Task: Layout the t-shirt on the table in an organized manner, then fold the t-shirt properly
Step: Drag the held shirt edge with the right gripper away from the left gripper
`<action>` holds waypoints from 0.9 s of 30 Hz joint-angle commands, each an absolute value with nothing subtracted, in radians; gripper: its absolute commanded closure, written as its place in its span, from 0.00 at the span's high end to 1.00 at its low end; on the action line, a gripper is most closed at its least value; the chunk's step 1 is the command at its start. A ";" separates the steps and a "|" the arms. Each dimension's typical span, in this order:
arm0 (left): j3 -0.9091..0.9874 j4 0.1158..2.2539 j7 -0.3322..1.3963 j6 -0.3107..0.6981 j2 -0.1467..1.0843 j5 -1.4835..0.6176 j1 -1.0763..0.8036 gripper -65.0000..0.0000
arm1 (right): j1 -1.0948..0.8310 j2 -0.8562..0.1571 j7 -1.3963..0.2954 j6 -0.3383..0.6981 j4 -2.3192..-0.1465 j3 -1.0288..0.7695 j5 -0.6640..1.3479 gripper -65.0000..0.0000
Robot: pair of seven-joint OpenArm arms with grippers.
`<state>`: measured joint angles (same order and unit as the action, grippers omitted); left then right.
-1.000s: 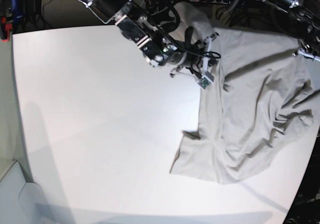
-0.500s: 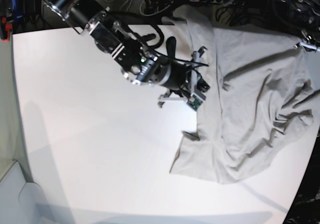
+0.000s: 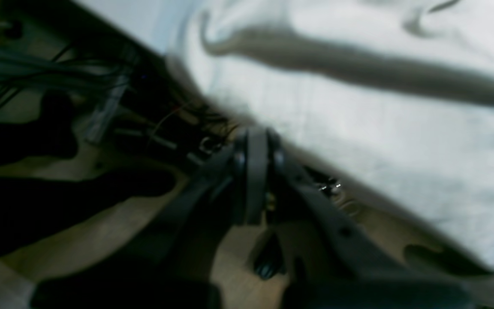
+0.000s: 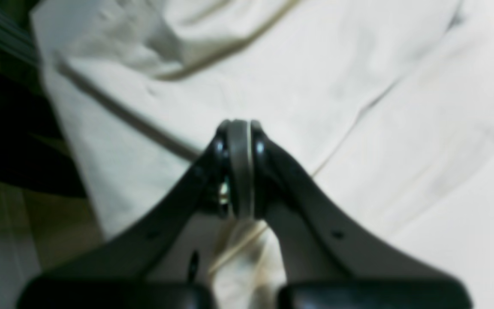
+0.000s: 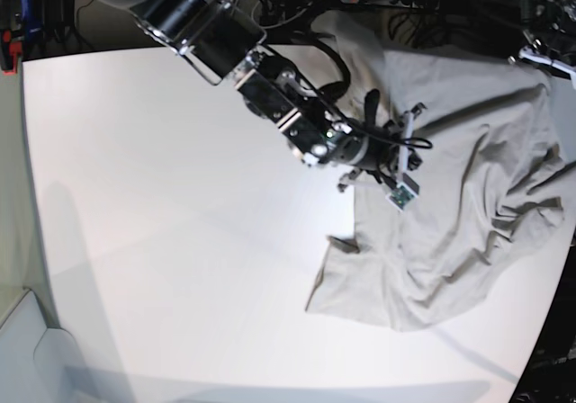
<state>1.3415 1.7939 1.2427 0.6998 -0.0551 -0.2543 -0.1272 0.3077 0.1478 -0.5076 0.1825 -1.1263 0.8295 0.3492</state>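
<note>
right gripper (image 4: 239,167), jaws pressed together on nothing, hangs right above the t-shirt (image 5: 468,187); left gripper (image 3: 253,176), also closed, sits off its edge.

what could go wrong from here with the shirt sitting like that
The t-shirt lies bunched at the table edge, part of it over the rim, so a pull might drag it off. The right gripper is shut above the cloth, holding nothing; it may snag or push wrinkles. The left gripper is shut beyond the edge, over cables.

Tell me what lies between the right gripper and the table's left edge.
Base view: only bare table lies between the right gripper, over the t-shirt, and that edge.
</note>
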 commanded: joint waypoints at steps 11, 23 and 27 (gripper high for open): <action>1.342 1.817 1.230 0.698 -0.042 -0.271 -0.134 0.00 | 0.384 0.108 -0.380 0.156 -0.854 0.796 0.354 0.00; 1.322 1.816 1.271 0.698 -0.061 -0.272 -0.064 0.00 | 0.337 -0.114 -0.386 0.030 -0.854 0.461 0.349 0.00; 1.271 1.819 1.308 0.698 -0.074 -0.272 -0.036 0.00 | 0.325 -0.166 -0.386 0.028 -0.848 0.360 0.348 0.00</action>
